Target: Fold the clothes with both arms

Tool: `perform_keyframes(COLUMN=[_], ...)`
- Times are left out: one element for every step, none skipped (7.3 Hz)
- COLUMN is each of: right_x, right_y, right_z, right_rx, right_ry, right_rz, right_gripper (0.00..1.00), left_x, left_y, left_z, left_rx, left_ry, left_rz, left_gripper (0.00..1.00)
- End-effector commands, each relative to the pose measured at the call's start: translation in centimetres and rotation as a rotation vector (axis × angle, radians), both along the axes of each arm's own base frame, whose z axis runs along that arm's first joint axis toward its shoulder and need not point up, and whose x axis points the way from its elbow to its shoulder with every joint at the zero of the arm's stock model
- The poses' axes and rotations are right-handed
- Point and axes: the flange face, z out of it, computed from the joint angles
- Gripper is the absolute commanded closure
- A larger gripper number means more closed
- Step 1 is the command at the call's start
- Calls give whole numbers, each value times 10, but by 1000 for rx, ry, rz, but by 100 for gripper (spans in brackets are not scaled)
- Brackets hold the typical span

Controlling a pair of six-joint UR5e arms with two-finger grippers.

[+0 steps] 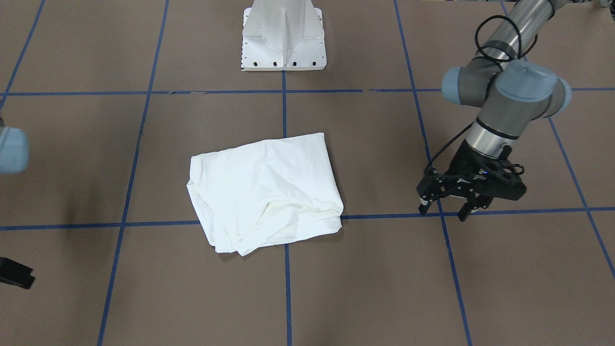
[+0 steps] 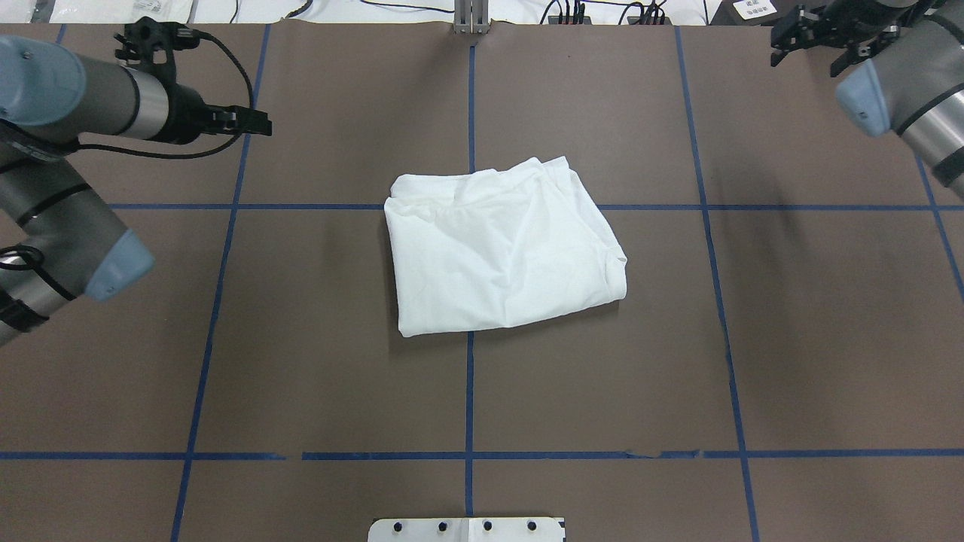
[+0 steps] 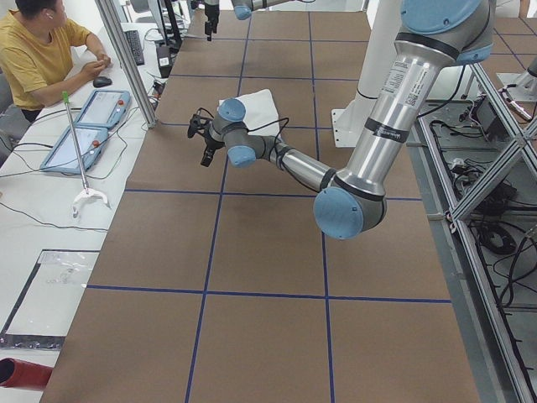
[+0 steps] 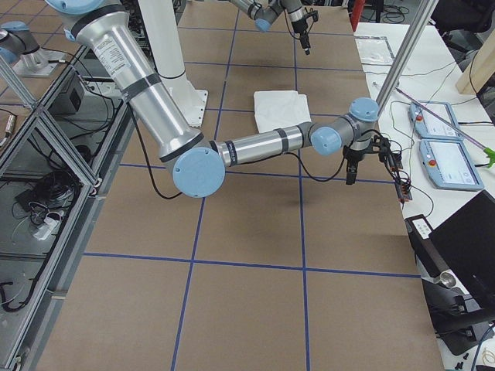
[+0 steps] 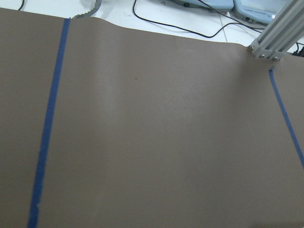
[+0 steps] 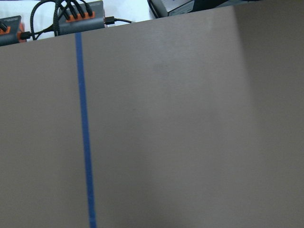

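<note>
— White shirt (image 2: pixel 501 248): where does it lie, starting from the robot's side?

— Closest to the robot is the pedestal base (image 2: pixel 467 529). Beyond it, in the middle of the brown tabletop (image 2: pixel 301 339), the shirt rests as a rumpled, roughly rectangular folded packet over a crossing of blue tape lines (image 2: pixel 469 391). Nothing touches it.

— And the tools?

— Both hang farther out, toward the far corners, well apart from the cloth. The left tool (image 1: pixel 444 211) hovers above the tabletop with its two fingers spread and nothing between them. The right tool (image 2: pixel 807 54) sits close to the far edge, and its fingers also look parted and empty. Each wrist camera sees mostly bare brown surface and tape.

— Which way is the shirt from them?

— Inward and back toward the robot from each tool. Its longer side runs roughly left to right, slightly skewed. The left tool looks nearer to it than the right.

— What might come next?

— The packet looks mostly folded. Any further fold would probably have the left arm (image 2: pixel 75 98) reach the shirt's left edge first, while the right arm (image 2: pixel 919 105) travels farther.

— Anything past the tools?

— Cables (image 2: pixel 602 15) along the far edge.
</note>
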Motion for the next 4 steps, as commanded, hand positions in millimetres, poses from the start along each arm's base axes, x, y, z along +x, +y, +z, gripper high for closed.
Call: perform_keyframes(right_x=[117,158,195,222], right_y=[37,63,71,76], right_z=[79,121,134,139], right_rx=[100,147,145,139], right_ry=[-10,18,33,37], right_rz=[-93,-163,-210,-245], right_gripper=[0,0,0,0], left_x=[-121,-176,-216,-256], left_y=[3,7,17,28], left_z=[61,84,112,139], left_rx=[121,167,216,240], left_ry=[-105,-142,-205,-269], left_rz=[122,144,165,164], left_gripper=[0,0,0,0])
